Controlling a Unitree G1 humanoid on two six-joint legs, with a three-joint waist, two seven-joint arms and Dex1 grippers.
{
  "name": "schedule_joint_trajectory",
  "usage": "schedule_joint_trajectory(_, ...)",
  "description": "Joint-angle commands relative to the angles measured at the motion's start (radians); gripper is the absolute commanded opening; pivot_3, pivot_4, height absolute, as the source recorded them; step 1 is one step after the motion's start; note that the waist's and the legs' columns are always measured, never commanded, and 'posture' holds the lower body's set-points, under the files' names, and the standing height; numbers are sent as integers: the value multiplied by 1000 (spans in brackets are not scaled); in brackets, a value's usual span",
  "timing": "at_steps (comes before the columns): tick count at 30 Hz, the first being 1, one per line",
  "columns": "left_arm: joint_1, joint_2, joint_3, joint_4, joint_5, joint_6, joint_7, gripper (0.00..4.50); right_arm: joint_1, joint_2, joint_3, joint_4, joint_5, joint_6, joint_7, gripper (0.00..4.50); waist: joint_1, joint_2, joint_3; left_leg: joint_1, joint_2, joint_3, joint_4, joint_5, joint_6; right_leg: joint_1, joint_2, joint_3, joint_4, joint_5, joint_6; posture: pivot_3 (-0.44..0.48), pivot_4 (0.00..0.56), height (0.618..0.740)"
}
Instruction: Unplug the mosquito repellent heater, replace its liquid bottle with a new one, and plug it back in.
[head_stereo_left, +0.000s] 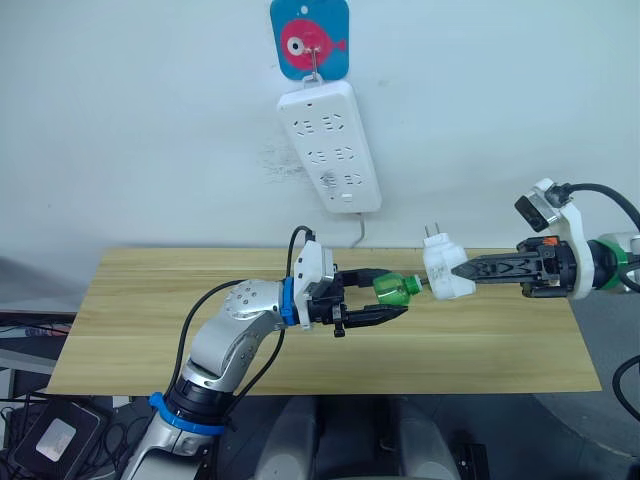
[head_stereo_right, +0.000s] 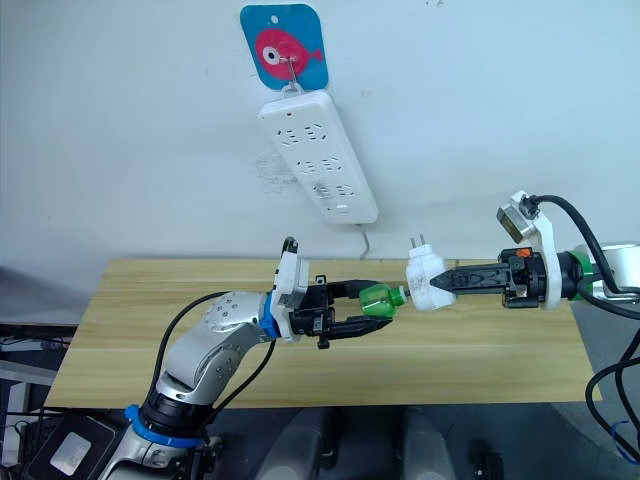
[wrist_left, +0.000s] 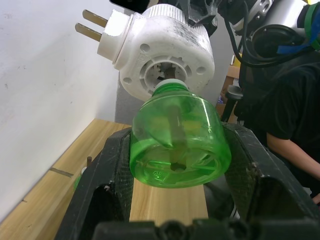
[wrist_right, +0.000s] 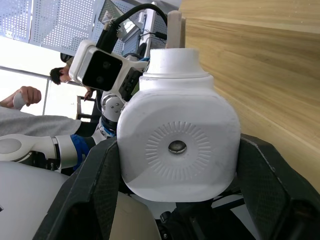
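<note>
Heater: the mosquito repellent heater (head_stereo_left: 445, 272) hangs in mid-air at centre right of the head views, above the wooden table (head_stereo_left: 150, 300), its plug prongs tilted up toward the wall. It is off the power strip (head_stereo_left: 330, 145) at top centre, which leaves its socket end free to be worked on.

Right gripper: the right gripper (head_stereo_left: 462, 271) comes in from the right edge with both fingers clamped on the heater's sides; the right wrist view shows the domed face wedged between them. My guess is it serves as a steady holder.

Bottle: a green liquid bottle (head_stereo_left: 397, 288) sits centre frame, neck pointing at the heater's round opening. In the left wrist view the neck is right at the socket mouth, wick lined up with the hole; whether the thread has engaged I cannot tell.

Left gripper: the left gripper (head_stereo_left: 385, 298) reaches from lower left, fingers closed on the bottle's body, one on each side, leaving the neck free to turn.

Which bottle: old or new, I cannot say from here.

Table edge: in the left wrist view something small and green (wrist_left: 78, 179) lies on the wood at lower left, too hidden to name.
</note>
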Motion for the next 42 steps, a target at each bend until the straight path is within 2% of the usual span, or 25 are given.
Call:
schedule_joint_trajectory(1,-18,-11,-1,-43,-14,-10,1,2247,1,-19,-19,-10,23,9,10,2972,0,0,0,0,0,0,0,0,0,0,0,0,0,0,0,100,240,740)
schedule_joint_trajectory(15,-31,-22,-8,-33,-11,-16,-7,2247,6,-28,5,-36,77,9,8,2972,0,0,0,0,0,0,0,0,0,0,0,0,0,0,0,90,244,740)
schedule_joint_trajectory(31,-54,-24,5,-31,-15,-12,-6,2247,7,-40,-13,-16,20,5,21,2972,0,0,0,0,0,0,0,0,0,0,0,0,0,0,0,90,243,740)
schedule_joint_trajectory(42,-49,-35,-30,-32,-4,-14,-14,2247,-14,-21,62,-79,197,-67,-90,2972,-1,0,0,0,0,0,0,0,0,0,0,0,0,0,0,86,243,740)
